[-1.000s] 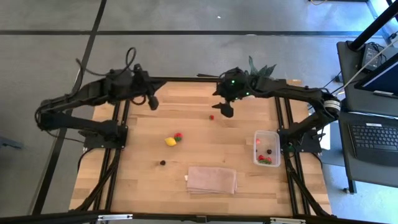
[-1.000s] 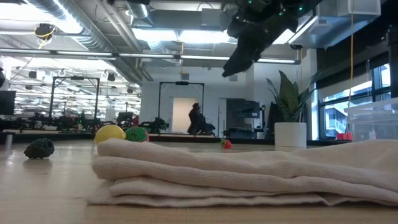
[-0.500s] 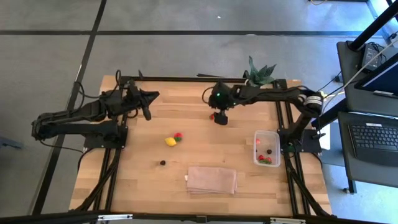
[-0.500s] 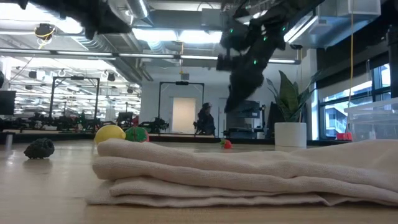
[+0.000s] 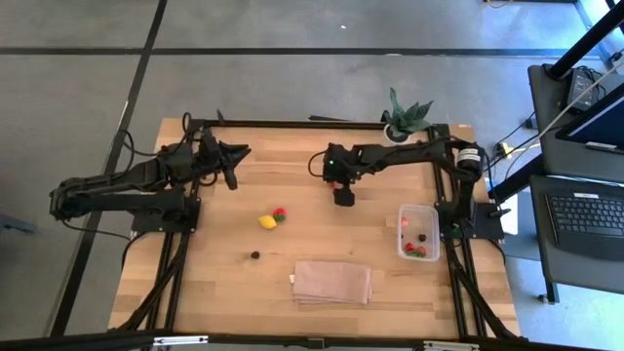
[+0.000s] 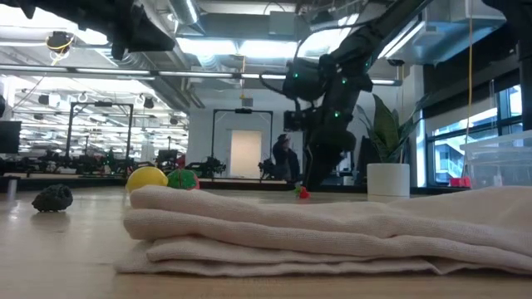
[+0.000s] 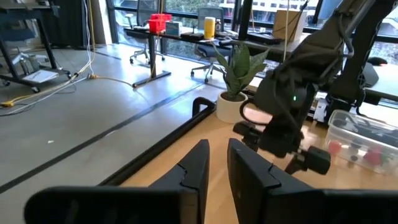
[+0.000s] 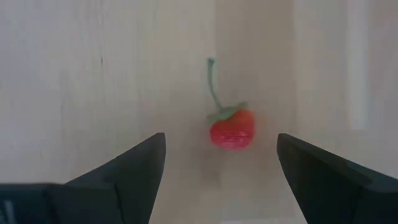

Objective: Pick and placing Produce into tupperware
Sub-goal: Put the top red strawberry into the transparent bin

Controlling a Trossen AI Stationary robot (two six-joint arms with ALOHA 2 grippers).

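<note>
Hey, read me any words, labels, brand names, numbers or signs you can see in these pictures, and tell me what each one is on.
No text can be read in any view.
The tupperware, the folded cloth and the white plant pot show no label.
Items on the desks behind the plant in the left wrist view are too small to read.

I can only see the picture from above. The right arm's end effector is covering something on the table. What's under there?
Observer: A small red strawberry with a green stem, lying on the wood.
Operator: Did it grab it yet?
Observer: No. The right end effector is open, one finger on each side, and neither touches it.
Operator: Is the other arm holding anything?
Observer: No. The left end effector is empty, with only a narrow gap between its fingers.
</note>
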